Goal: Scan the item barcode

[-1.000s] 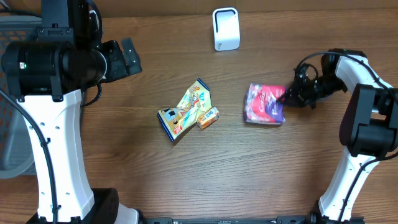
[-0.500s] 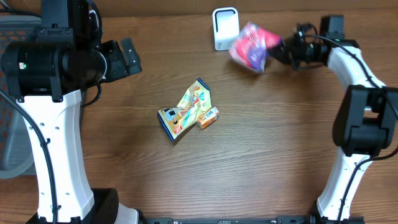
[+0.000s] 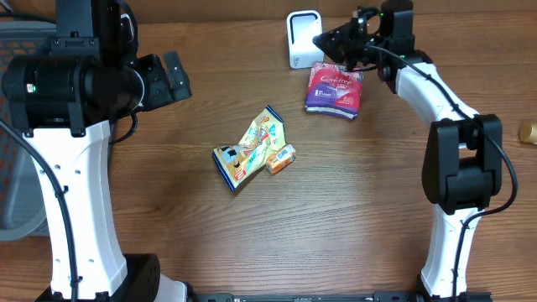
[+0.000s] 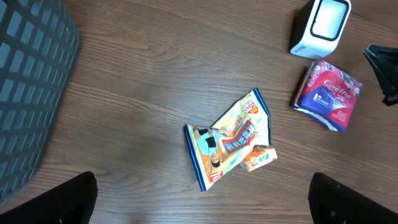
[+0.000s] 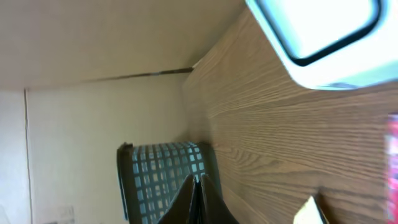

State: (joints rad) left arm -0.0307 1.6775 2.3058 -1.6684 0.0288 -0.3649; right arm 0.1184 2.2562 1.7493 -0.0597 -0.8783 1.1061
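Note:
A pink and purple packet lies flat on the wood table just right of and in front of the white scanner. My right gripper hovers beside the scanner, above the packet's far edge, its fingers pressed shut with nothing between them in the right wrist view. The scanner fills that view's top right. In the left wrist view the packet sits by the scanner, apart from the dark right gripper. My left gripper is open, high over the table.
A yellow snack bag with a small orange packet against it lies mid-table. A grey mesh basket stands at the left edge. A small tan object sits at the far right.
The right arm swung the pink packet from the table's right side up to the scanner. The packet now lies on the table, out of the shut gripper. The left arm stayed still.

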